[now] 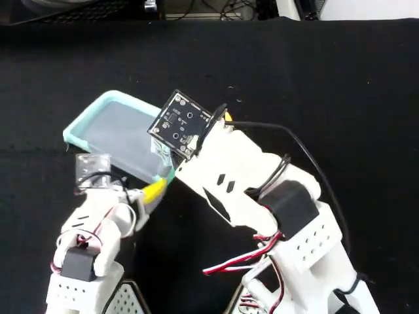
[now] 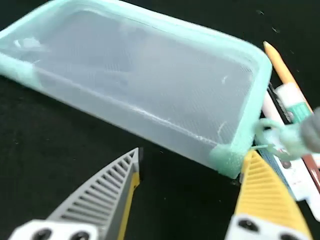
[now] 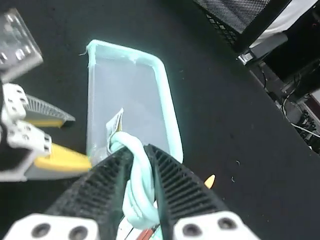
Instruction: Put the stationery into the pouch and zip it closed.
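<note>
on the black cloth table the mint-edged translucent pouch lies flat. my right gripper clenches its mint cord loop. my left gripper gapes at that corner, with an orange pencil and pens just beside.

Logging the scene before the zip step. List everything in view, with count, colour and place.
pouch: one, translucent with mint edging, flat on the table in front of both arms.
zip pull loop: one, mint, at the pouch's end, pinched by the right gripper.
pencil: one, orange, by the pouch's zip end.
other stationery: count unclear, white, green and red, beside the pencil.
table: one, black cover.
left gripper: one, yellow and grey fingers, open, at the pouch's corner.
right gripper: one, black fingers, shut on the loop.
</note>
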### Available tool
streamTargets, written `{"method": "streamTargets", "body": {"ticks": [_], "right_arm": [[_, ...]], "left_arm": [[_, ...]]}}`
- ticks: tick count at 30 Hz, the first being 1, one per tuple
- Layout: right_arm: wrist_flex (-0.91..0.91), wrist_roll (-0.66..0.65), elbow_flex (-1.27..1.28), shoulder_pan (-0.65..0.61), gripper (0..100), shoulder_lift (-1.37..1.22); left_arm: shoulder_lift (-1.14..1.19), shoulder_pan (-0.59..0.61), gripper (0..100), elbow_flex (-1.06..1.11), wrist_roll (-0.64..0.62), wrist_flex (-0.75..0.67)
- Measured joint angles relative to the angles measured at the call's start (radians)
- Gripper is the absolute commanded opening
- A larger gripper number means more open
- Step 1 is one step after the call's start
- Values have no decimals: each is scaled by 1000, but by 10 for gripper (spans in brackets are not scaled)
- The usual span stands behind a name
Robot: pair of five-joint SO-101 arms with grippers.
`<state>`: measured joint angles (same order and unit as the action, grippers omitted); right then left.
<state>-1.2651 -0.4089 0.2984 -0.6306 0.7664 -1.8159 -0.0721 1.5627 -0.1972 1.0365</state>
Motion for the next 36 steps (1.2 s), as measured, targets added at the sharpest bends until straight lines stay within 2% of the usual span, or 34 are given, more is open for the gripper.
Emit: {"method": "streamTargets", "body": {"ticks": [21, 26, 30, 36], "right_arm": [[0, 0, 0, 0, 14, -2], [0, 0, 0, 0, 14, -3], [0, 0, 0, 0, 14, -3], [-8, 0, 0, 0, 14, -3]], "left_arm": [[-5, 31, 325, 46, 0, 2], [0, -34, 322, 75, -2, 34], [0, -38, 322, 77, -2, 34], [0, 17, 322, 77, -2, -2]]}}
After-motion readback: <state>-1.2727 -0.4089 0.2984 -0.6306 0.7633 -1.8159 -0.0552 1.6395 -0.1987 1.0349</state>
